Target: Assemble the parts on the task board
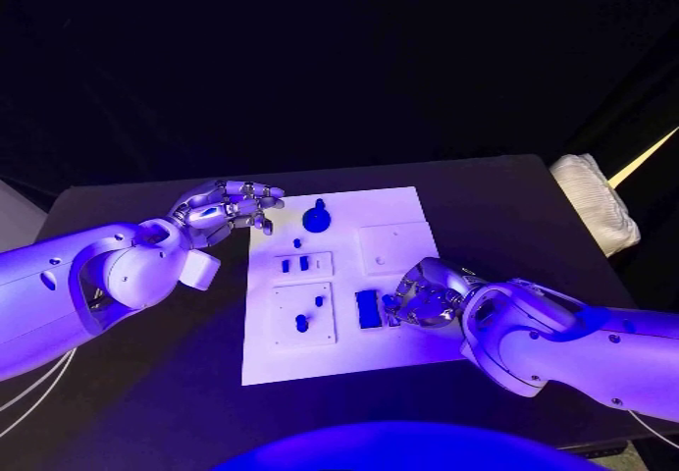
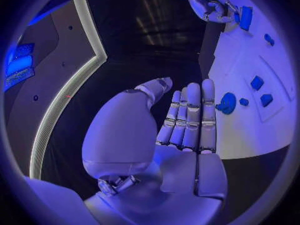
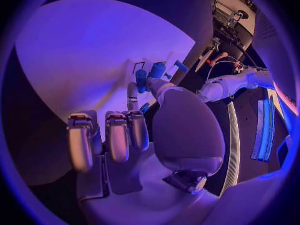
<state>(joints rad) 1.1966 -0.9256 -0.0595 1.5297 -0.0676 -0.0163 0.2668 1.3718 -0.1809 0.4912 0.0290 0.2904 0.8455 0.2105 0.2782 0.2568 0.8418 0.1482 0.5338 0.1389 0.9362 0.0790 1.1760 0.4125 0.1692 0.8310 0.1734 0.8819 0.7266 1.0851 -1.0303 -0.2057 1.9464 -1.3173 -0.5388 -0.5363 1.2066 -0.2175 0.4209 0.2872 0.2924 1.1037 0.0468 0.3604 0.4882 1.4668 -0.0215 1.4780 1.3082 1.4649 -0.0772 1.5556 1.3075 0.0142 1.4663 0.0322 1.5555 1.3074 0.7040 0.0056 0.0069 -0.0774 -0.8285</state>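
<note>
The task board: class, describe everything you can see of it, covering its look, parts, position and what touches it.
The task board is a flat white rectangular plate lying on the black table between the two arms. It carries raised square panels and small blue parts: a round knob near its far edge, small pieces on the left-side panels, and a blue block near the right hand. That hand rests over the board's near right area beside the block. The left hand hovers at its far left corner.
</note>
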